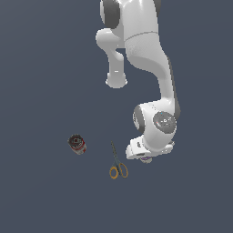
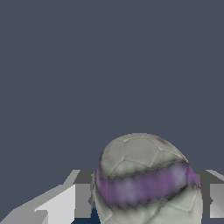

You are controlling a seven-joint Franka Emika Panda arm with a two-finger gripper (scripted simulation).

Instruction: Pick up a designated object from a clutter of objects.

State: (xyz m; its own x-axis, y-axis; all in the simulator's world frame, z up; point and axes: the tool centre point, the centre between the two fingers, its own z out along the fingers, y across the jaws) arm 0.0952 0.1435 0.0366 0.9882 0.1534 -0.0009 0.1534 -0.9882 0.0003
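The gripper (image 2: pixel 144 205) sits w/ a finger each side of the whitish ball (image 2: pixel 146 181), prob. squeezing it. The scissors (image 1: pixel 117 164) lie just beside. Lifting is left.

- You see the white arm (image 1: pixel 150 68) reaching from the top of the frame down to right of centre.
- Yellow-handled scissors (image 1: pixel 117 164) lie just left of its wrist.
- A red-and-white can (image 1: pixel 77 144) sits further left, well apart.
- Under the wrist, a small purplish sliver (image 1: pixel 146 159) shows, possibly the ball.
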